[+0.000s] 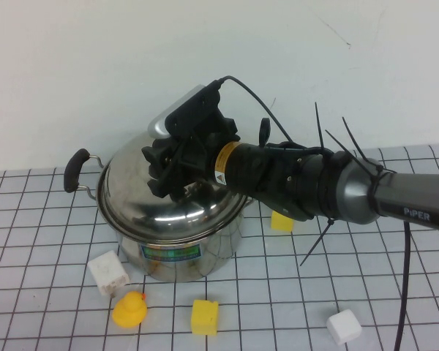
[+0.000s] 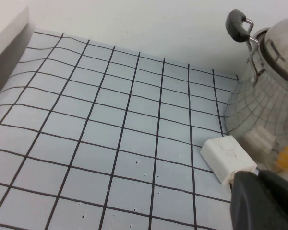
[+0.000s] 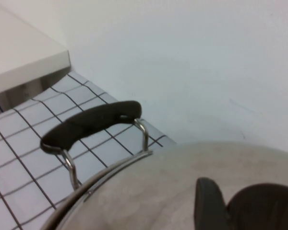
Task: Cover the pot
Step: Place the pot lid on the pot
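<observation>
The steel pot [image 1: 183, 256] with a green-blue label stands left of centre, one black side handle [image 1: 77, 170] showing. The domed steel lid [image 1: 150, 212] lies over its mouth. My right gripper [image 1: 163, 172] reaches in from the right and is shut on the lid's black knob [image 3: 264, 208], one finger [image 3: 209, 206] against it. The right wrist view also shows the lid [image 3: 158, 191] and the handle [image 3: 91, 125]. My left gripper [image 2: 261, 199] is raised beside the pot [image 2: 259, 110], shut and empty, out of the high view.
Around the pot lie a white block [image 1: 107, 273], a yellow duck [image 1: 129, 309], a yellow block [image 1: 205, 316], a white block [image 1: 344, 326] and a yellow block [image 1: 282, 221] under the arm. A raised white ledge [image 2: 5, 28] borders the table's left.
</observation>
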`<action>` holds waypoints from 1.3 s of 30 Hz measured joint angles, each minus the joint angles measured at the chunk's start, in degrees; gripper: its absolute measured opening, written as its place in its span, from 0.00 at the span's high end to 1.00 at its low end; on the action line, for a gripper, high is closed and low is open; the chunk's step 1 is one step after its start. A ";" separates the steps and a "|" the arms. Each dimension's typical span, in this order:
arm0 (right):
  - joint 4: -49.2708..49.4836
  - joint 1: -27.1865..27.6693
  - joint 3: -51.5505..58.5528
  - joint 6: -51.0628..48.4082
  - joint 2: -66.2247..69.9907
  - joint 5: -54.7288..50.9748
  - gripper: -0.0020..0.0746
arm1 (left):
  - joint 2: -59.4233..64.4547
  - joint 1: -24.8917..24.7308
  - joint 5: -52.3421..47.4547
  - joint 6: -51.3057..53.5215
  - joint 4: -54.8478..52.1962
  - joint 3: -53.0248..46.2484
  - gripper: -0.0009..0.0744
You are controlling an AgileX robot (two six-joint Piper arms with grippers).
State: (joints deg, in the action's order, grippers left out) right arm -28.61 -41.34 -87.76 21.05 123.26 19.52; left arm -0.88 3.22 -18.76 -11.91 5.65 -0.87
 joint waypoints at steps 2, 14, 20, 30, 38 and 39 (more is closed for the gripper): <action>0.00 0.00 0.00 -0.61 0.00 -0.27 0.53 | 0.00 0.00 0.00 0.00 0.00 0.00 0.99; 0.37 0.00 0.00 -0.87 0.09 1.02 0.53 | 0.00 0.00 0.00 0.00 0.00 0.00 0.99; 1.01 0.00 -0.10 -0.87 0.62 1.16 0.53 | 0.00 0.00 0.00 0.14 0.00 0.00 0.99; 1.99 0.09 -0.33 -0.87 1.13 1.37 0.34 | 0.00 0.00 0.00 0.14 0.00 0.00 0.99; -0.59 0.09 0.61 -0.87 -9.67 -7.01 0.31 | 0.00 0.00 0.00 0.14 0.00 0.00 0.99; -0.71 0.09 1.63 -0.87 -12.01 -7.83 0.32 | 0.00 0.00 0.00 0.14 0.00 0.00 0.99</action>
State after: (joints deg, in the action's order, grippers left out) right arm -29.32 -41.25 -86.14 20.18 111.24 11.69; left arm -0.88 3.22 -18.76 -11.77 5.65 -0.87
